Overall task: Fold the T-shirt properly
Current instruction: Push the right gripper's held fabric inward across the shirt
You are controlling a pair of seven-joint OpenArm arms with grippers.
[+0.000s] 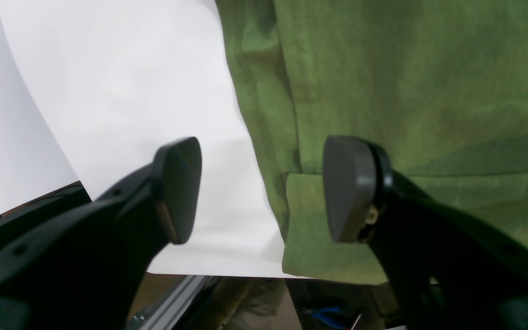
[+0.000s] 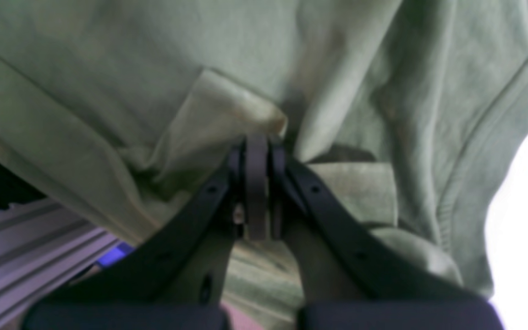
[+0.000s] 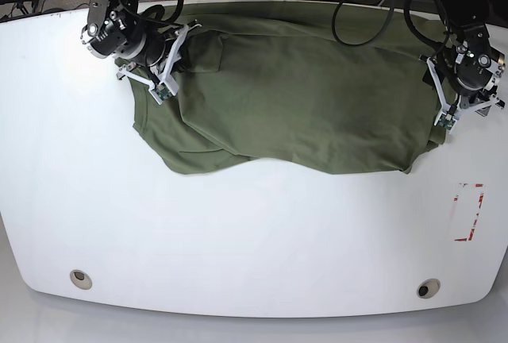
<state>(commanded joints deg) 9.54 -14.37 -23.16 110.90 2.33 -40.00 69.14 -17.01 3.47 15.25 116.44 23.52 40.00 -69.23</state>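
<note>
T-shirt (image 3: pixel 302 97) spread along far edge of white surface (image 3: pixel 238 232), bunched and partly doubled over; right gripper (image 2: pixel 257 183) clamped on a fabric fold near far corner, left gripper (image 1: pixel 259 188) wide open, straddling cloth edge at opposite end, holding nothing. Best done by closing left on hem corner before any lift, then drawing both ends evenly taut. Wrist views alone reveal jaw states; base view alone shows overall lie.
</note>
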